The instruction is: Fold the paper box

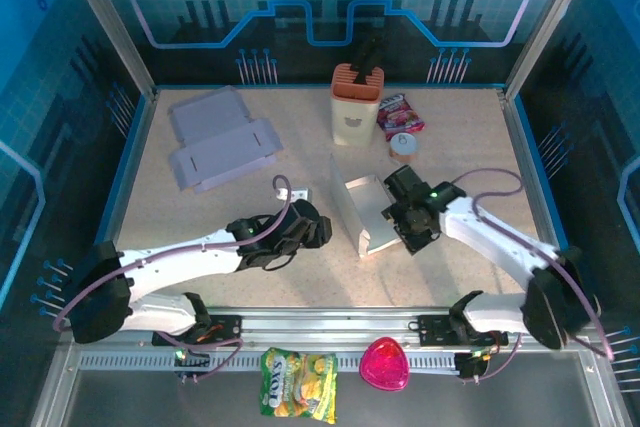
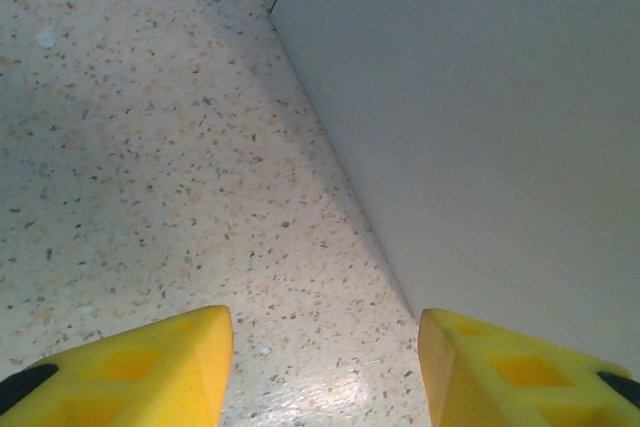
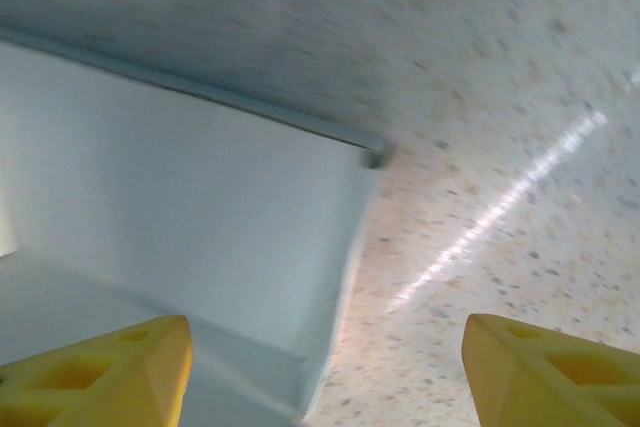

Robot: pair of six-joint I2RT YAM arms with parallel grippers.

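Found paper box [image 1: 365,212] half-formed at ctr of top view, one tall wall standing on its left side, tray part open toward upper right. Not closed up yet.

Saw left gripper [image 1: 318,231] sitting just left of that tall wall, low over table [image 1: 200,217]. Checked left wrist view: fingers [image 2: 150,372] part open, holding nothing, blank wall at right of frame, near, no contact visible. Prob staged there to brace or push wall inward, judgement only.

Saw right gripper [image 1: 408,219] at box's right edge, over tray part. Checked right wrist view: fingers [image 3: 110,372] well apart, nothing gripped, one over box interior at lower left of frame, other over bare table at lower right, low side wall btw them. Read as lined up to pinch or fold that wall, again judgement.

Noted flat box blanks [image 1: 222,150] upper left, well apart. Cream holder w/ orange top [image 1: 356,105] upper ctr, snack packet [image 1: 400,114] and small round tub [image 1: 403,147] just right of it. Flagged tub, near box's far corner, as tightest spot for any up-frame slide. Small white bit [image 1: 296,192] just above left gripper, couldn't ID. Yellow snack bag [image 1: 298,384] and pink heart-shaped item [image 1: 385,365] at btm, off work area, no obstruction.
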